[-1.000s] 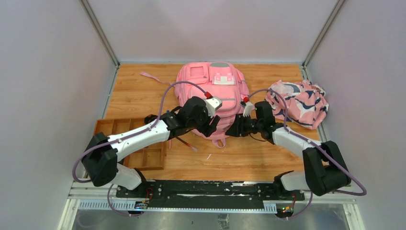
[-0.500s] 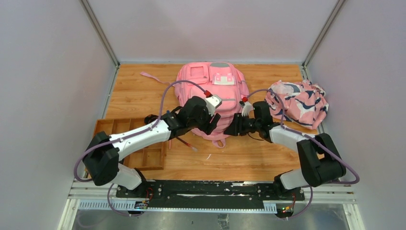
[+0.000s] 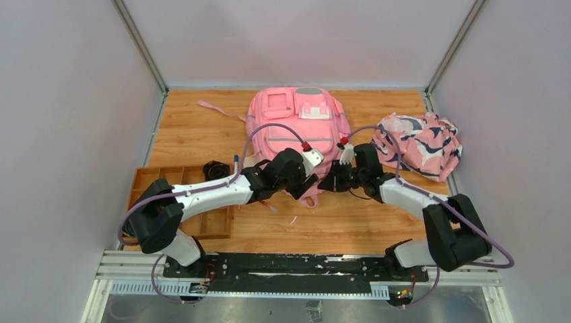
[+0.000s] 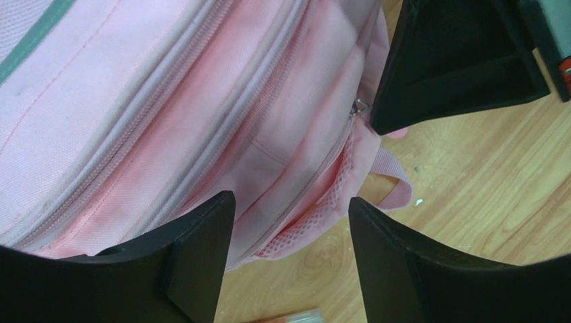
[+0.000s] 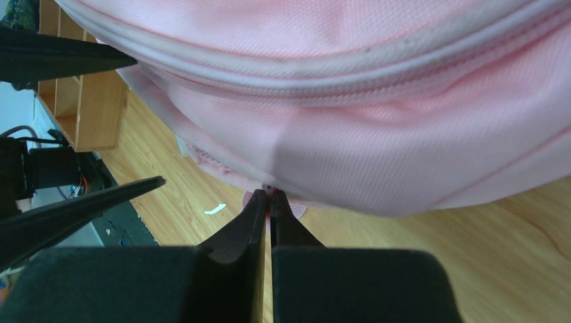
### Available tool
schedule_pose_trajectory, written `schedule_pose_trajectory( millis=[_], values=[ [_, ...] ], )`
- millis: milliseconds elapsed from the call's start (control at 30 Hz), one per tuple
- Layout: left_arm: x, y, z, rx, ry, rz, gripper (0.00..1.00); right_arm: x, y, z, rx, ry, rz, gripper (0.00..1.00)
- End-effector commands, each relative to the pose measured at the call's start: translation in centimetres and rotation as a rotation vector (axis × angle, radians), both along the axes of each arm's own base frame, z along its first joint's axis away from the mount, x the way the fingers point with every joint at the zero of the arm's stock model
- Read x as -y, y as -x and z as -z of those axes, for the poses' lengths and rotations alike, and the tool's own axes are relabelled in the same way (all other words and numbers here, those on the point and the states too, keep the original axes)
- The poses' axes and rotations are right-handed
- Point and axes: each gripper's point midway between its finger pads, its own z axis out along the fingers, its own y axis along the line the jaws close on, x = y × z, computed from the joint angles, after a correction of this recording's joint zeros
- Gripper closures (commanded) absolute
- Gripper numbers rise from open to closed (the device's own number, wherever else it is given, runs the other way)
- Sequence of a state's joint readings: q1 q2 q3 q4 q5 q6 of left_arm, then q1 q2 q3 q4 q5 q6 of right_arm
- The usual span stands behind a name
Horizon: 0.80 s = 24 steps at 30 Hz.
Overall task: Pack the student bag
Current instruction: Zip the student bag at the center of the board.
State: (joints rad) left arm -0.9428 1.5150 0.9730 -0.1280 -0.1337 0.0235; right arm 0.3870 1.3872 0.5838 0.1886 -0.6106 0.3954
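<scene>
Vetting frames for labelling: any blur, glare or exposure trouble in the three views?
Top external: even soft light, sharp, no glare, student bag well exposed. Left wrist: fabric stitching crisp, left gripper just flat black. Right wrist: bag slightly soft up close; right gripper black too, wooden tray behind readable.

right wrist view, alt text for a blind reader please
The right hand, shut, touches its fingertips to the lower edge of the pink student bag filling the upper frame. Wooden table below, wooden tray at upper left.
</scene>
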Motion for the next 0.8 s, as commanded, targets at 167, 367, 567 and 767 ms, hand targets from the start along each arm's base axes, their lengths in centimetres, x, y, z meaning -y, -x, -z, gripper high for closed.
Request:
schedule_pose_trajectory(
  millis=[167, 367, 567, 767],
  values=[
    [1.1, -1.0, 0.9, 0.145, -0.115, -0.001, 0.31, 3.2, 1.6, -2.3, 0.045, 0.129, 0.096, 1.0],
    [1.5, -1.4, 1.4, 0.136, -0.135, -0.008, 0.55, 3.5, 2.6, -3.5, 0.053, 0.13, 0.081, 1.0],
    [0.5, -1.3, 0.0, 0.147, -0.137, -0.033, 1.0, 5.5, 2.5, -2.3, 0.02, 0.255, 0.134, 1.0],
    [-1.4, -0.3, -0.8, 0.17, -0.136, -0.029, 1.0, 8.9, 1.3, -1.3, 0.023, 0.442, 0.247, 1.0]
  ],
)
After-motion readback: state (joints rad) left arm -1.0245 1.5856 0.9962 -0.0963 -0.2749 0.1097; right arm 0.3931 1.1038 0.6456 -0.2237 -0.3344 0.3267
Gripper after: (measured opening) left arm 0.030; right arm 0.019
